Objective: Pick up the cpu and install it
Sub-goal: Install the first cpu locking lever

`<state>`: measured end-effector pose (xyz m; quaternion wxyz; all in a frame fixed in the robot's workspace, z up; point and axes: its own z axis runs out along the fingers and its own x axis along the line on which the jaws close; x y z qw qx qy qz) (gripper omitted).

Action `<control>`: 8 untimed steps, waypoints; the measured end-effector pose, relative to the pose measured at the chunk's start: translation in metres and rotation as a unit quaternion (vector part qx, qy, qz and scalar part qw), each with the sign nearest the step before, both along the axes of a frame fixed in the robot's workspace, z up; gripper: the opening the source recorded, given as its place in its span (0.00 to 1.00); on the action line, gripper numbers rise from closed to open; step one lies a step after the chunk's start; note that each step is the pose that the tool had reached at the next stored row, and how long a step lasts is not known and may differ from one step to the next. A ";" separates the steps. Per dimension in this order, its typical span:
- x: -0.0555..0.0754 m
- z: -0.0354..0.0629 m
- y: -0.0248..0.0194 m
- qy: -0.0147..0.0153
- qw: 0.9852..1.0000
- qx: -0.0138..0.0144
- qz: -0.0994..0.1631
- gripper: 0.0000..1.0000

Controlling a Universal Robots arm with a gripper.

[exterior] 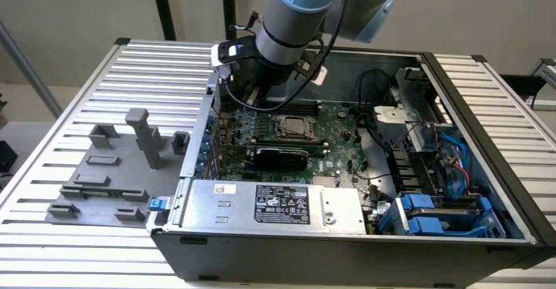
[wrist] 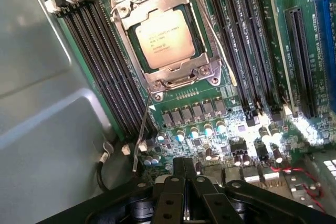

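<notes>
Nearest in the exterior view is the front wall of the open case (exterior: 347, 256), with the power supply (exterior: 269, 203) lying just behind it. Beyond that is the green motherboard (exterior: 334, 139), and the cpu (exterior: 291, 125) sits in its metal-framed socket (exterior: 306, 135) near the board's middle. Above the far edge of the board, toward the exterior view's left of the socket, hangs the arm (exterior: 291, 22), reaching down into the case. Outside the case, on the exterior view's left, a grey fixture (exterior: 104, 178) with upright blocks rests on the slatted surface (exterior: 156, 68). In the wrist view the tool (wrist: 184, 162) is closest, its black fingers (wrist: 173, 192) pressed together with nothing between them, hovering over the small components at the board's edge and well apart from the socket. The cpu (wrist: 164, 38) lies flat inside the socket frame (wrist: 157, 85), its pale top with printed text facing up. A thin metal lever (wrist: 143, 129) runs from the frame's corner toward the tool, and black memory slots (wrist: 100, 61) flank the socket.
</notes>
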<state>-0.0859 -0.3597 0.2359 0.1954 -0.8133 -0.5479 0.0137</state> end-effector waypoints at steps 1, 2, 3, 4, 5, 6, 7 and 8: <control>0.000 0.0000 0.0000 0.000 1.000 0.002 -0.005 0.11; 0.000 0.0000 0.0000 0.001 1.000 0.003 -0.009 0.11; -0.001 0.0000 0.0000 0.001 1.000 0.005 -0.014 0.11; -0.001 0.0000 0.0000 0.001 1.000 0.007 -0.019 0.11; -0.001 0.0000 0.0000 0.001 1.000 0.010 -0.023 0.11; -0.002 0.0000 0.0000 0.001 1.000 0.013 -0.027 0.11; -0.002 0.0000 0.0000 0.001 0.999 0.017 -0.031 0.11; -0.002 0.0000 0.0000 0.001 0.999 0.022 -0.035 0.11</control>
